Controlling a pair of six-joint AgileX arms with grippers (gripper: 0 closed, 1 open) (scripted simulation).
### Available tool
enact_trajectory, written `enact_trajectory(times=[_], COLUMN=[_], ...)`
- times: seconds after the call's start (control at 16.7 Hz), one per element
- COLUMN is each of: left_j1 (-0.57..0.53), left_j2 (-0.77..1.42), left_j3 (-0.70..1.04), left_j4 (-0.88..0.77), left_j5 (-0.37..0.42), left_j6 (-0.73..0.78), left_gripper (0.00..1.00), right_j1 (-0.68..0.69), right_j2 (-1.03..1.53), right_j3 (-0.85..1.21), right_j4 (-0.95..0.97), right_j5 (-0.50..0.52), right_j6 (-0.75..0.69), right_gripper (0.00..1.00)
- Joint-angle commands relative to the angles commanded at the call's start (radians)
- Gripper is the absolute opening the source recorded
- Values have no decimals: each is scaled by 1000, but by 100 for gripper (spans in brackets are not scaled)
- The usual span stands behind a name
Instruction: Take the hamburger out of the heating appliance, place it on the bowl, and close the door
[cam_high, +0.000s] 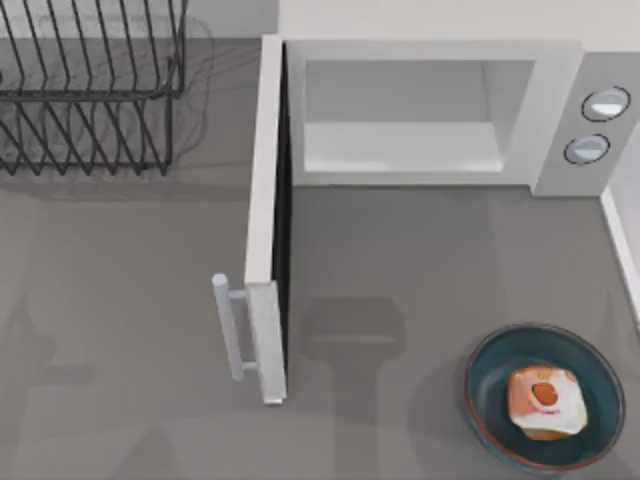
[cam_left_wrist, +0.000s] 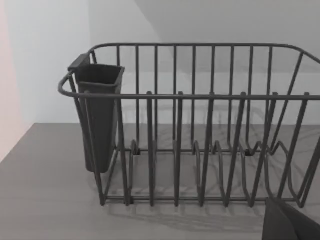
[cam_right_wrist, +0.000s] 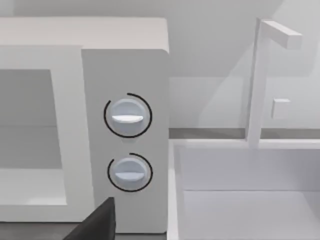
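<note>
Hamburger (cam_high: 545, 402) rests in the bowl (cam_high: 488, 362); remaining: the door (cam_high: 265, 220), open, long axis toward the camera, nearer the left arm. Pincer states cannot be told.

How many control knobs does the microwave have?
2. Both sit on the microwave's side panel to the right of the open cavity: the upper knob directly above the lower knob. None looks hidden.
</note>
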Motion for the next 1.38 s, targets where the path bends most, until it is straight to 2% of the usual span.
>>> enact_trajectory(times=[0.3,0.42,0.54,0.78,0.9,1.08,1.38], left_j1=[224,285,307,302,273,152,-222], left_j2=[120,161,178,176,209,324,609], left_j3=[42,57,63,60,87,180,409], left_j4=[77,102,113,110,87,4,-208], left_j5=[224,286,307,302,275,173,-120], left_j6=[3,4,5,5,-10,-63,-194], left_gripper=[0,0,0,0,0,0,0], right_j1=[0,0,0,0,0,0,0], right_j2=[0,0,0,0,0,0,0], right_j3=[0,0,0,0,0,0,0], right_j4=[0,0,0,0,0,0,0], right_j5=[0,0,0,0,0,0,0], right_j6=[0,0,0,0,0,0,0], right_gripper=[100,100,100,100,100,100,100])
